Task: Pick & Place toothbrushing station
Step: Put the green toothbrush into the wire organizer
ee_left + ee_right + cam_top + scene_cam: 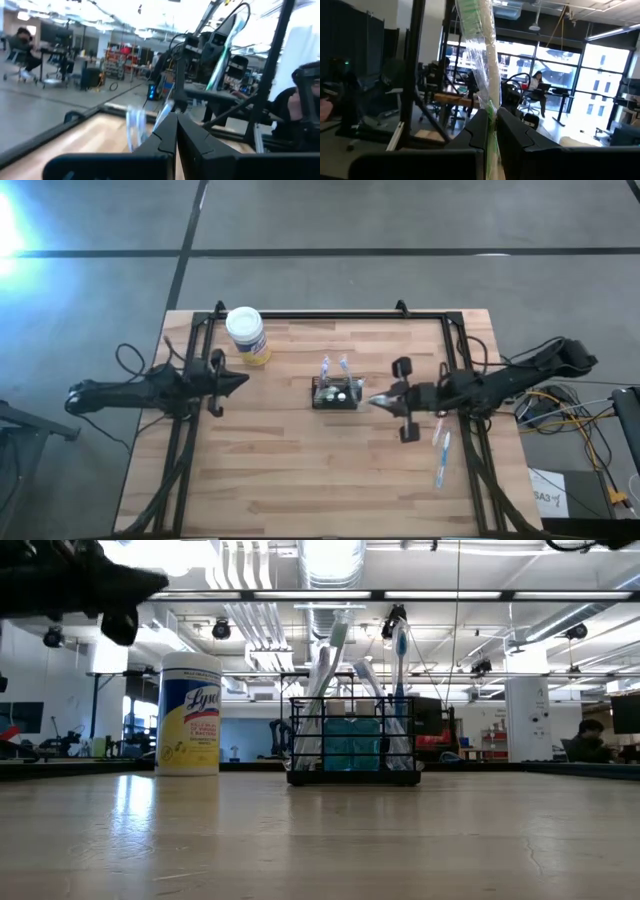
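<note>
The toothbrushing station (335, 394), a small black slotted holder, stands on the wooden table (300, 480) near its middle, with a few toothbrushes (340, 670) upright in it. My right gripper (372, 400) is just right of the station, above the table, shut on a toothbrush in a clear wrapper (481, 60). At the table's left side my left gripper (243, 380) hangs shut with nothing in it, pointing toward the station. In the low view its dark arm (80, 585) shows at the upper left. My right gripper pinches the wrapped toothbrush (491, 112) between its two fingers. The fingers come about level from the table's right and lie across it. A long stretch of the toothbrush stands up above the fingers, clear of the table. Which end is held does not show.
A round white-lidded yellow wipes jar (247, 335) stands at the far left of the table. Loose wrapped toothbrushes (441, 450) lie near the right edge. A black frame (330, 315) runs along the table's far edge and sides.
</note>
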Available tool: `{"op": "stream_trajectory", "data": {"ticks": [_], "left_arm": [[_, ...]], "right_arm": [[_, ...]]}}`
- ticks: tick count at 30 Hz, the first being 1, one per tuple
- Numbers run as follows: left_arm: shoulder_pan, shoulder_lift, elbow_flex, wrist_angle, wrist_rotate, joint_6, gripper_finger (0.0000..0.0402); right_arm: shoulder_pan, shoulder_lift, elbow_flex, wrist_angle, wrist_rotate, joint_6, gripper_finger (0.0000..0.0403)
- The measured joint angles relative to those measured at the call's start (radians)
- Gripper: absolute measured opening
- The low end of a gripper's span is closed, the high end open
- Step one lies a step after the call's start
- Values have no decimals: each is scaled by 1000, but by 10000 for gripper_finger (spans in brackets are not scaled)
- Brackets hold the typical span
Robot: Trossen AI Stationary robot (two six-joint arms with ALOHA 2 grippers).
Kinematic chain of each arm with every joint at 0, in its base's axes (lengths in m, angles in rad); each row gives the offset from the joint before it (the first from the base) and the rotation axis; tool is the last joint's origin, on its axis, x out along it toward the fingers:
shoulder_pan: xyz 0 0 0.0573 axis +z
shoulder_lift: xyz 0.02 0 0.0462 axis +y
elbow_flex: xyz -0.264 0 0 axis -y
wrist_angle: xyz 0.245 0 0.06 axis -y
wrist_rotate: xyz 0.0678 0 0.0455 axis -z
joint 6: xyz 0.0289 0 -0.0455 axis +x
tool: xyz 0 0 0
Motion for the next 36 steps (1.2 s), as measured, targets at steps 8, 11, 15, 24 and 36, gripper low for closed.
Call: {"op": "stream_trajectory", "data": {"ticks": [8, 11, 15, 24, 36], "left_arm": [[0, 163, 179, -6, 84, 110, 12], [0, 257, 259, -10, 125, 148, 12], [0, 385, 375, -68, 131, 175, 12], [0, 681, 567, -123, 167, 192, 60], [-3, 846, 697, -38, 203, 223, 234]], "right_arm": [[-114, 203, 191, 11, -159, 66, 19], [-156, 272, 233, 32, -196, 96, 19], [-180, 355, 285, 59, -204, 99, 19], [-207, 479, 370, 110, -217, 88, 19], [-227, 476, 348, 125, -208, 117, 19]]}}
